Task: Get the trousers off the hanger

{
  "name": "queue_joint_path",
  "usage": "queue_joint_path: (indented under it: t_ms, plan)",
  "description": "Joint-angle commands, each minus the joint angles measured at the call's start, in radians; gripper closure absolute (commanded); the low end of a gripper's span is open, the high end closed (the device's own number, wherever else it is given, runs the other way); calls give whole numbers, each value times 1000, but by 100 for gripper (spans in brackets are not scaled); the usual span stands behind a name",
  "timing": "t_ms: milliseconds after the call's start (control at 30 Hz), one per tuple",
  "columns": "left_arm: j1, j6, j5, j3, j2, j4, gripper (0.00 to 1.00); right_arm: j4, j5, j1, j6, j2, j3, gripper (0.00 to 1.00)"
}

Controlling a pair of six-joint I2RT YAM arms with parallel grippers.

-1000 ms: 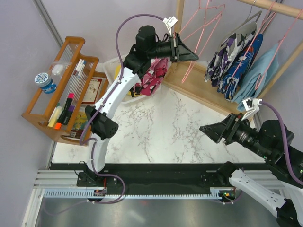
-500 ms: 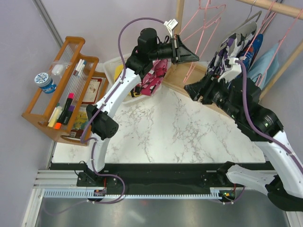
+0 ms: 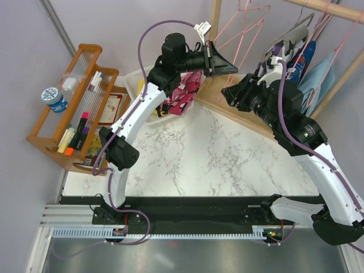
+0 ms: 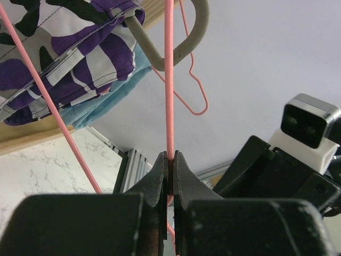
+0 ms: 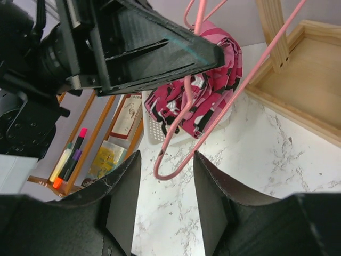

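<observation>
My left gripper (image 3: 232,69) is shut on the wire of a bare pink hanger (image 3: 242,37) hanging from the rack; the wire runs up from the closed jaws in the left wrist view (image 4: 169,80). My right gripper (image 3: 227,95) is open, and the hanger's lower bend (image 5: 169,169) lies between its fingers without touching them. The pink camouflage trousers (image 3: 181,95) lie bunched in a white basket (image 3: 135,79), also seen in the right wrist view (image 5: 200,90). A bit of yellow cloth (image 3: 140,86) shows beside them, mostly hidden by the left arm.
A purple-white camouflage garment (image 3: 284,60) and a light blue garment (image 3: 321,79) hang on the wooden rack at back right, over its wooden base (image 5: 303,85). A wooden organiser (image 3: 74,108) with pens stands at the left.
My right arm has swung up and left from the near right of the table to the hanger's lower end. My left gripper has stayed shut on the hanger wire.
</observation>
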Motion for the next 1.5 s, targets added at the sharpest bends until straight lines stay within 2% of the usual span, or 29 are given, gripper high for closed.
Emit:
queue_joint_path:
  t_ms: [0,200,467,567,600,700,733,767,800,833,900,933,1100,1133,1333,1467]
  plan:
    - [1,14,10,-2,-68,22,98,114,-71,-47,-24,2,-36,50]
    - [1,12,5,6,-68,23,98,153,-133,-67,-9,40,-31,55]
    - [1,0,7,24,-55,23,98,234,-182,-67,61,33,-122,60]
    - [1,-2,5,23,-55,23,98,252,-167,-65,77,20,-150,70]
    - [1,-3,7,24,-55,23,98,259,-164,-67,80,22,-156,80]
    - [1,9,1,15,-58,13,98,280,-165,-67,116,23,-166,100]
    - [2,18,-2,12,-61,5,98,289,-165,-67,129,26,-171,100]
    - [4,24,-4,3,-65,0,94,294,-164,-67,158,28,-171,100]
    - [8,37,-15,-25,-82,-3,87,295,-163,-68,172,33,-170,100]
    - [11,43,-25,-39,-90,-4,72,295,-163,-67,186,36,-163,100]
    - [16,67,-48,-63,-114,-9,62,297,-141,-68,235,45,-157,100]
    - [18,73,-51,-63,-118,-12,54,300,-140,-67,255,48,-154,100]
    - [31,116,-87,-63,-150,-52,46,337,-139,-68,338,57,-154,100]
    - [34,129,-96,-63,-166,-64,24,344,-137,-67,349,59,-162,100]
    - [70,277,-208,-149,-291,-181,21,369,-127,-70,392,74,-151,100]
    - [88,391,-326,-290,-479,-205,21,375,-96,-75,430,98,-131,100]
